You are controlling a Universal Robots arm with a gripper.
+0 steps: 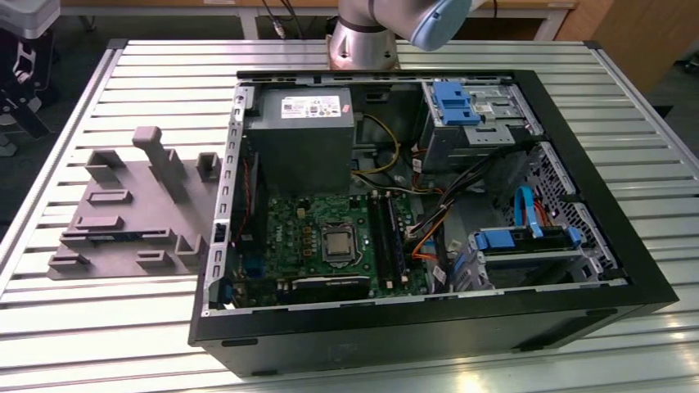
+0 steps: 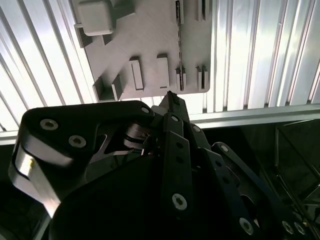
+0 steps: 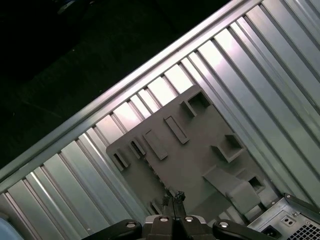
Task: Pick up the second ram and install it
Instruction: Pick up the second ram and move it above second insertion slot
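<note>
The second ram (image 2: 177, 15), a long, thin dark green-black memory stick, stands on its edge in the slotted holders of the grey plastic fixture block (image 1: 120, 221). The block lies on the ribbed aluminium table (image 1: 110, 327) at the exterior view's left, just beside the open black computer case (image 1: 437, 327). Inside the case, the long black memory slots (image 1: 385, 237) run along the green motherboard, with orange and yellow cables (image 1: 431, 233) close on their right. The black linkage gripper (image 2: 170, 96) hangs above the near edge of the block with its fingers drawn together and nothing between them. The risk, as I judge it, is that closed fingers would meet the stick's top edge instead of straddling it. The stick is also very thin, so a slight sideways error could tip or jam it in its holders. Later, the cables could snag a stick carried towards the slots. The second wrist view gives the stick's line against the fingertips. The first wrist view lays out the whole block and a corner of the case, and the exterior view gives the slots.
</note>
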